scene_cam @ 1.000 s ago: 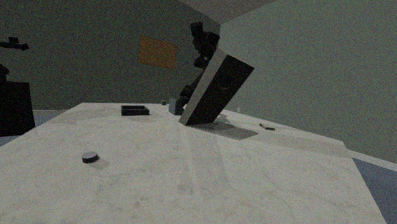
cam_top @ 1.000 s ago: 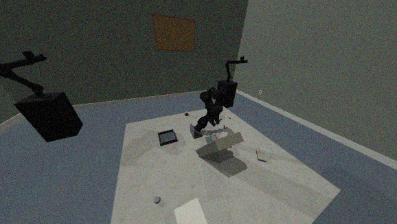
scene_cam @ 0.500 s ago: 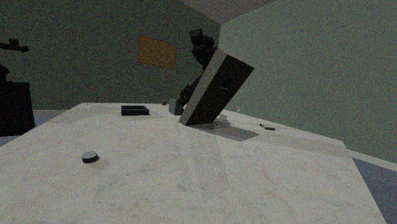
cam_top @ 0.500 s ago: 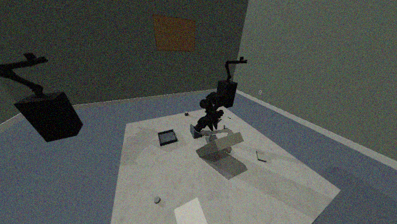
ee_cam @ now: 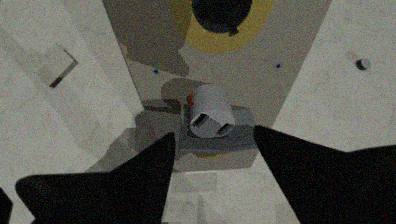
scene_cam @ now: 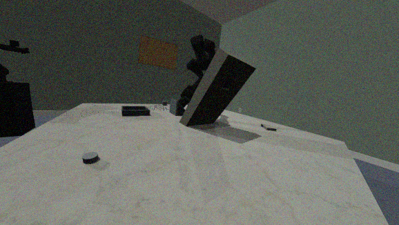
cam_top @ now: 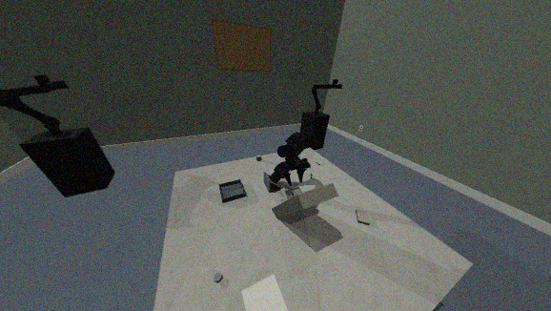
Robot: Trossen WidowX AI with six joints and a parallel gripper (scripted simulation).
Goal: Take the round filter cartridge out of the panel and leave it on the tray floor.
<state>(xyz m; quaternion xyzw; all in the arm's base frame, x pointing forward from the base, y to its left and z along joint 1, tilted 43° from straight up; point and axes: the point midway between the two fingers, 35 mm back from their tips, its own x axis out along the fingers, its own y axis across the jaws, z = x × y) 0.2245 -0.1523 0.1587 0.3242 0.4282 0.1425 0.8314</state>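
Observation:
The panel (cam_top: 321, 195) (scene_cam: 221, 93) (ee_cam: 295, 30) leans over the table. In the wrist view a light grey round cartridge (ee_cam: 212, 107) with two dark slots on its end face stands out from the panel, beside a blue-grey ledge (ee_cam: 215, 143). Whether its far end is still in a hole is hidden. My gripper (cam_top: 295, 183) (ee_cam: 214, 134) is open and empty, its fingertips apart on either side of the cartridge's near end in the wrist view, with no contact visible. In the exterior view the panel hides the fingers. The dark-rimmed tray (cam_top: 234, 198) (scene_cam: 135, 113) shows nothing inside.
A yellow ring around a dark round part (ee_cam: 221, 12) is on the panel. A grey block (cam_top: 271, 182) stands beside the arm. A round puck (cam_top: 217, 277) (scene_cam: 90, 157) lies at the front left, a thin angled piece (cam_top: 362, 220) (scene_cam: 268, 128) to the right.

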